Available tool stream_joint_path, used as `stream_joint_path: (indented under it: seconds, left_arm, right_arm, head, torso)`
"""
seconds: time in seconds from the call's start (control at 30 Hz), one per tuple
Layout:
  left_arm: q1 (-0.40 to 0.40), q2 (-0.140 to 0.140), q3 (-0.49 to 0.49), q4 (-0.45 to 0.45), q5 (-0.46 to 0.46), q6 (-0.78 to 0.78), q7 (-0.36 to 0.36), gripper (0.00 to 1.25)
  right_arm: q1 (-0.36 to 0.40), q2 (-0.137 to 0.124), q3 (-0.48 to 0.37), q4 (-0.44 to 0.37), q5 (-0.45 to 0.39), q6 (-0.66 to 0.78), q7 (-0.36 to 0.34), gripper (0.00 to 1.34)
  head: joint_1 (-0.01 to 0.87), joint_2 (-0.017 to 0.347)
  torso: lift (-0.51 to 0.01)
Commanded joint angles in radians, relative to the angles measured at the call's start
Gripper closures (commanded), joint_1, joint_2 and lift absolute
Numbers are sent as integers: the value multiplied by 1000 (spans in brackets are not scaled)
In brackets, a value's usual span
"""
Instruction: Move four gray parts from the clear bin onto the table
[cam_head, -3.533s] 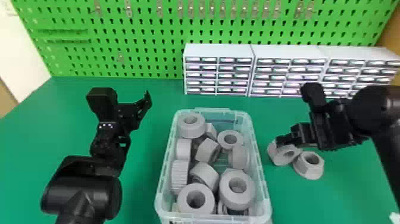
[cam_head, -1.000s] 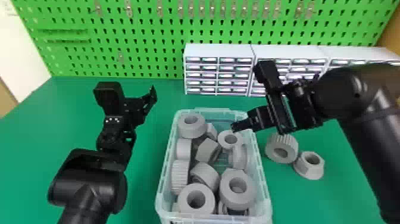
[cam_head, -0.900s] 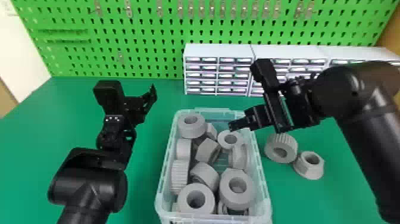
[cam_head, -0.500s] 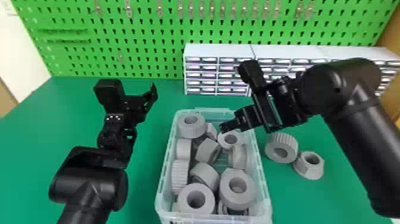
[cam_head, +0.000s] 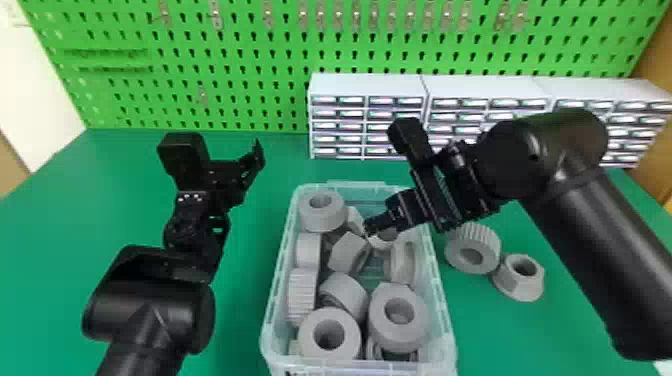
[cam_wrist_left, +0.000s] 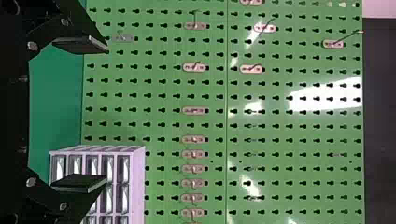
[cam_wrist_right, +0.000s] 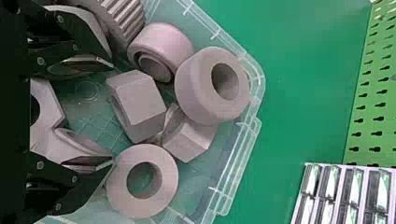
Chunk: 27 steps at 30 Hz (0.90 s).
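The clear bin (cam_head: 442, 310) holds several gray parts, among them a round ring (cam_head: 322, 211) in its back left corner. My right gripper (cam_head: 367, 231) is over the bin's back half, above a ring partly hidden by it. In the right wrist view my right gripper (cam_wrist_right: 112, 114) is open, one fingertip beside that ring (cam_wrist_right: 169, 179), a hex nut (cam_wrist_right: 140, 100) beyond the gap. Two gray parts, a ribbed one (cam_head: 475, 245) and a flanged nut (cam_head: 520, 277), lie on the table right of the bin. My left gripper (cam_head: 255, 155) stays idle left of the bin; its wrist view shows the gripper (cam_wrist_left: 107, 114) open.
White drawer cabinets (cam_head: 367, 85) stand behind the bin, before a green pegboard (cam_head: 250, 65). The right forearm reaches in over the table's right side, near the two parts there. Green table (cam_head: 270, 200) surface lies between the left arm and the bin.
My right gripper has moved left from above the two parts on the table to over the bin, still shifting left lately. The left arm has moved slightly to the right.
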Motion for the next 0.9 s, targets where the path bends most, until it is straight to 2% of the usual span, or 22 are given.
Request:
stream_joint_path:
  seconds: [0.0, 0.3, 0.53, 0.87]
  left_arm:
    - [0, 0, 1, 0, 1, 0, 0, 282]
    - [-2, 0, 3, 0, -1, 0, 0, 282]
    - [-5, 0, 1, 0, -1, 0, 0, 282]
    - [-5, 0, 0, 2, -3, 0, 0, 282]
  right_arm:
    - [-4, 2, 20, 34, -23, -27, 0, 536]
    - [-27, 17, 74, 106, -55, -105, 0, 536]
    - [-37, 54, 86, 211, -89, -214, 0, 536]
    - [-37, 85, 85, 318, -153, -320, -3, 536]
  head:
    - [693, 72]
    - [693, 72]
    - [693, 72]
    - [693, 72]
  torso:
    - [-52]
    - [-52]
    - [-52]
    - [-52]
